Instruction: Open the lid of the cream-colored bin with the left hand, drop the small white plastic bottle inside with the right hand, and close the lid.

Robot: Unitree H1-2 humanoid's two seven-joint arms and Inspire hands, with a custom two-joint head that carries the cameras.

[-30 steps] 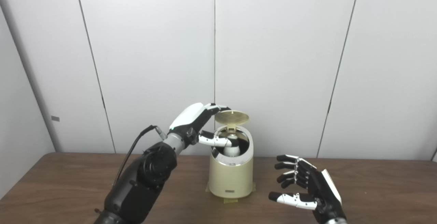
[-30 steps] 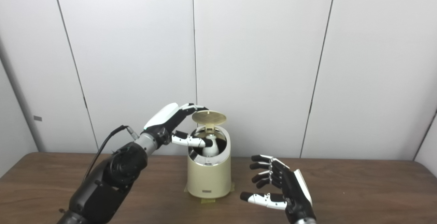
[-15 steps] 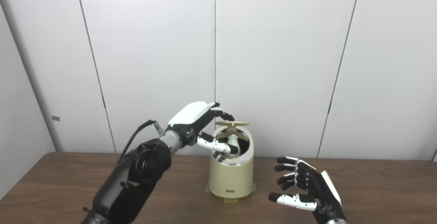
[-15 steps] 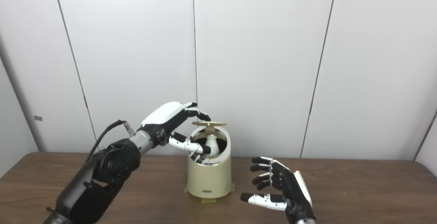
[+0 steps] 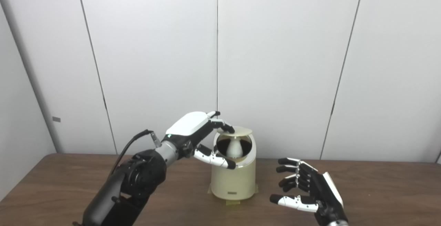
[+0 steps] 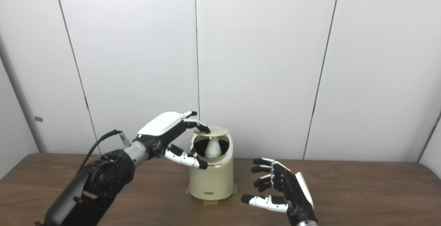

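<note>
The cream-colored bin [image 5: 233, 179] stands upright on the table [image 5: 379, 191]. The small white plastic bottle [image 5: 235, 148] sits inside it, long axis vertical, neck up. The lid [image 5: 238, 130] lies near-horizontal, partly lowered. Left hand [image 5: 200, 134]: fingertips on the lid's left edge, thumb at the rim, grasping nothing. Right hand [image 6: 284, 193]: released, fingers spread, right of the bin. Both views show the same things.

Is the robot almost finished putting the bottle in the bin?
Nearly. The bottle already stands inside the bin, and the right hand is open and empty beside it. Right now the left hand has its fingers on top of the lid, which sits tilted over the opening with a gap in front. What is left: press the lid fully shut.
</note>
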